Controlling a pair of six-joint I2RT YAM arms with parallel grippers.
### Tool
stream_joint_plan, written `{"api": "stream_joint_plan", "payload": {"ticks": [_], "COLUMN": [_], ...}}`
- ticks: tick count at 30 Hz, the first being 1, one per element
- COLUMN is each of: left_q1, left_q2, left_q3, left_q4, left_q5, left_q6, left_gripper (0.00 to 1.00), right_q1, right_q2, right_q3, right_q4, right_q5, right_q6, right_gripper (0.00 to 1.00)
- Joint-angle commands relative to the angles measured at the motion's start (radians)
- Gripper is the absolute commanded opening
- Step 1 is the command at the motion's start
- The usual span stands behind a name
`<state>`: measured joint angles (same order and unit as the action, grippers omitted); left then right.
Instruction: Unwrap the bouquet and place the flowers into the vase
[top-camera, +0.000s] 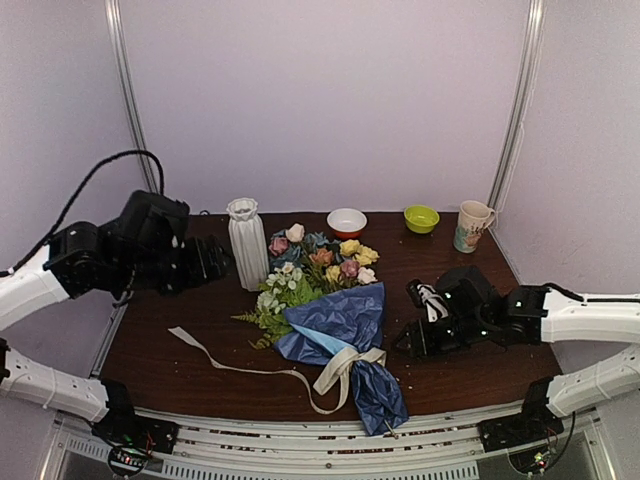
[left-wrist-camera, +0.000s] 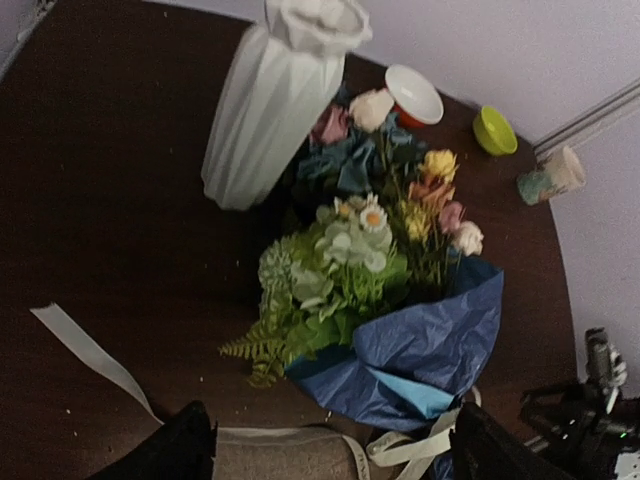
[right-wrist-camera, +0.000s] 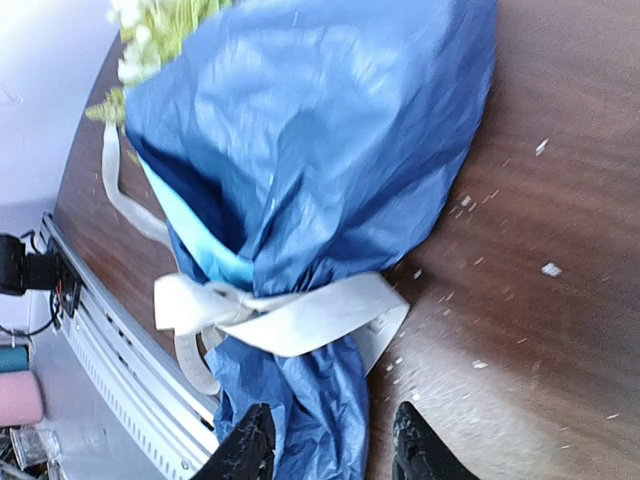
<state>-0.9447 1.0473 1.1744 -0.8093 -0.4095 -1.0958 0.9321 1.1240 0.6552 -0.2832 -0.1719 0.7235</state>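
The bouquet (top-camera: 335, 320) lies on the brown table, wrapped in blue paper (right-wrist-camera: 300, 150) with a cream ribbon (right-wrist-camera: 290, 320) tied round its narrow end. One loose ribbon end (top-camera: 230, 360) trails left. Its flowers (left-wrist-camera: 380, 230) point toward the back, next to the white ribbed vase (top-camera: 247, 243), which stands upright. My left gripper (top-camera: 218, 260) hovers open just left of the vase, and the left wrist view looks down on the bouquet between wide black fingers (left-wrist-camera: 180, 450). My right gripper (right-wrist-camera: 330, 455) is open at the paper's tail, holding nothing.
A white bowl (top-camera: 346, 221), a green bowl (top-camera: 421, 218) and a patterned mug (top-camera: 471, 226) stand along the back. The table's front edge with its metal rail (top-camera: 300, 430) runs just below the bouquet's tail. White crumbs dot the wood at the right.
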Motion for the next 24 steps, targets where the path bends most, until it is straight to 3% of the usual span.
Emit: {"api": "stream_joint_plan", "payload": {"ticks": [1,8,16,19,24], "left_q1": [-0.13,-0.267,-0.275,-0.275,-0.274], "left_q2": [0.024,0.267,0.517,0.565,0.622], "left_q3": [-0.112,-0.144,-0.11,-0.146,-0.214], "left_q4": [0.097,0.253,0.393,0.476,0.654], "left_q5": [0.138,0.152,0.179,0.175,0.16], "left_q6": [-0.186,-0.307,-0.412,-0.479,-0.559], "left_gripper": [0.83,0.82,0.86,0.87,0.82], "right_q1": [-0.066,-0.105,-0.107,-0.106,-0.106], "right_q2": [-0.065,-0.041,-0.016,-0.001,0.101], "right_q3": [0.013,0.01,-0.021,-0.033,-0.013], "right_q4": [-0.08,0.068,0.251,0.314,0.353], "right_q5": [0.071,0.008,-0.005,0.026,0.019], "right_q6": [-0.127,-0.168,-0.163,-0.127,-0.08], "right_gripper": [0.41,0.44,0.55,0.62,0.63]}}
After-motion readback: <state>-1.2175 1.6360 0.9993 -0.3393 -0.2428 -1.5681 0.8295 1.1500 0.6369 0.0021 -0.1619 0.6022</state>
